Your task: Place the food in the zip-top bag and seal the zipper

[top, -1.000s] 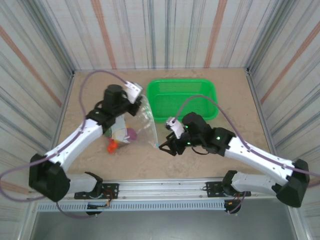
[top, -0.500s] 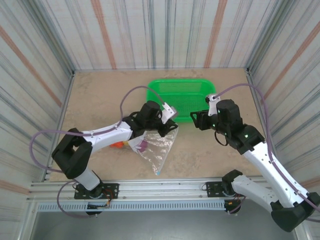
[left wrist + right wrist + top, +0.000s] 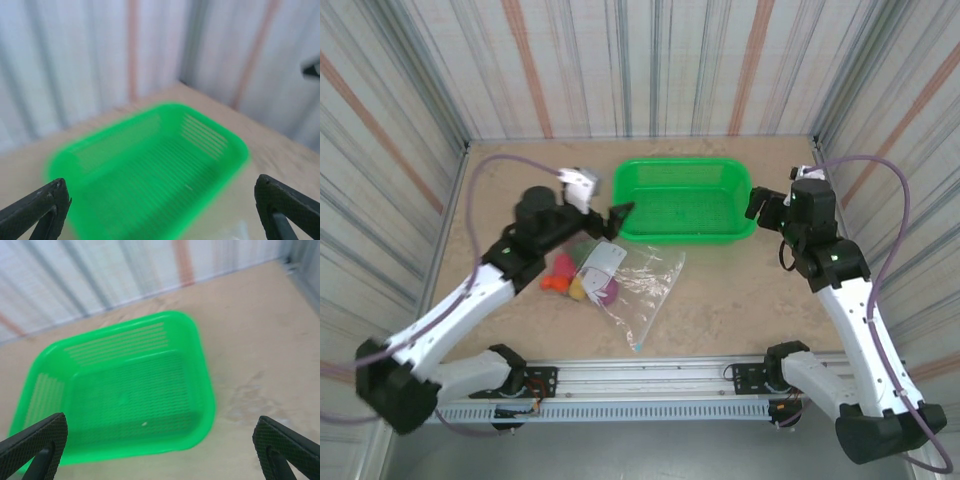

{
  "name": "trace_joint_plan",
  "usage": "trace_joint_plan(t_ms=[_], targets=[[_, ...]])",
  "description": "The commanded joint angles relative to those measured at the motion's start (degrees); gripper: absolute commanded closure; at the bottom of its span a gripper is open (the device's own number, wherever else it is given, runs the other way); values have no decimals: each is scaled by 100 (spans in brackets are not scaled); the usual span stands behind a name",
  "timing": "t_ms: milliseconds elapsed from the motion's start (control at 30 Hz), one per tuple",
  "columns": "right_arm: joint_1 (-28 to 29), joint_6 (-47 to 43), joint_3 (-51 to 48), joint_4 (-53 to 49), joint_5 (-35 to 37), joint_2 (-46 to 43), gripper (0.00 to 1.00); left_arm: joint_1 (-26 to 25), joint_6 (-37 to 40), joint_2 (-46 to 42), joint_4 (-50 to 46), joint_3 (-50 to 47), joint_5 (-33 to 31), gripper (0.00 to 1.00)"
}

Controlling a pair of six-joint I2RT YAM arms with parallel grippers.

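Since both grippers are spread wide and hold nothing, the bag lies unheld and its seal is unconfirmed.
The zip-top bag [image 3: 638, 285] is laid on the table [image 3: 740, 290] at 7 o'clock of the green basket [image 3: 685, 200], with the food [image 3: 582, 280] bunched at its 9 o'clock end beside the white label [image 3: 603, 258]. Whether every piece is enclosed, and whether the zipper is pressed shut, cannot be told. If the bag is lifted by the wrong end, food could be spilled through an open mouth, and the thin film could be missed or crumpled by a pinch. The left gripper [image 3: 613, 216] is placed at 9 o'clock of the basket, the right gripper [image 3: 758, 205] at 3 o'clock. Bag and food are given by the top view; the parted fingers [image 3: 40, 205] and the bare basket floor are made plain by the 2 wrist views.
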Motion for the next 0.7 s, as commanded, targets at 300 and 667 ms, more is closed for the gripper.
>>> trace_joint_plan(t_ms=[300, 667], targets=[[-873, -1798, -1286, 1693, 150, 862, 0, 2185, 1157, -1309, 346, -2332, -1553, 1], [-1596, -2485, -2307, 2440, -280, 1452, 6, 2875, 844, -198, 1235, -3013, -1891, 1]])
